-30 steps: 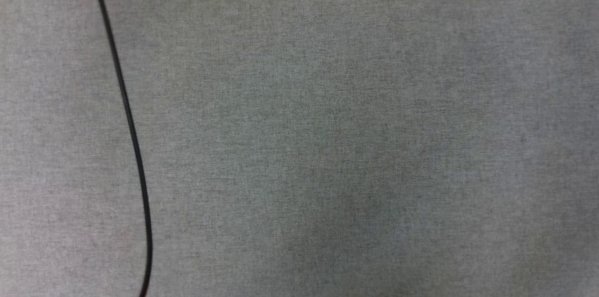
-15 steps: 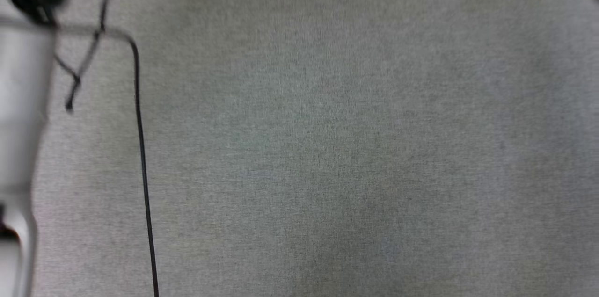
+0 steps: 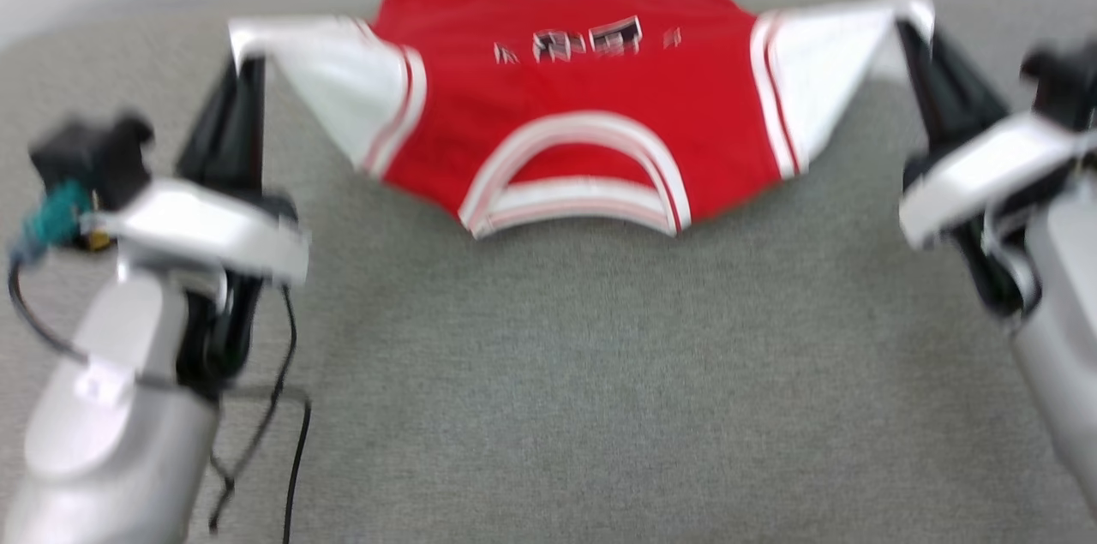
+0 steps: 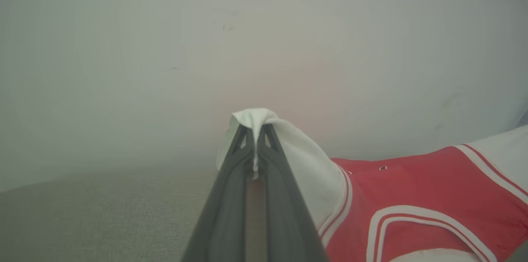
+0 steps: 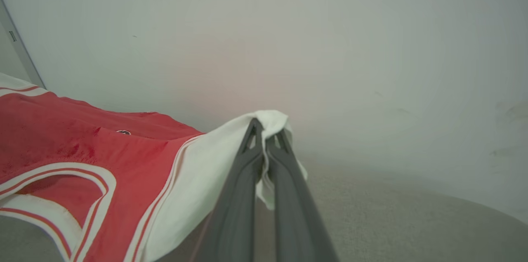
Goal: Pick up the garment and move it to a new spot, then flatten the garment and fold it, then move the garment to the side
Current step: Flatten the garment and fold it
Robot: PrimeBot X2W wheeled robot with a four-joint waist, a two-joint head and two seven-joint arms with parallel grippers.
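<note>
Red jersey cloth up in the air: the garment point(image 3: 591, 98) is strung across the upper middle of the head view above the grey cloth surface point(image 3: 557, 373). The pick-up looks done and this reads as mid-carry, with the flattening, the fold and the shift aside all to come. Left gripper point(image 3: 248, 62), upper left, is clamped tight on one white sleeve tip, and right gripper point(image 3: 910, 23), upper right, is pinched on the other, jaws closed on the fabric.

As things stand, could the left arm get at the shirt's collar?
Probably not without letting go: the left pincer is shut on a white sleeve tip of the garment, holding it up. Nothing lies between it and the collar, though.
</note>
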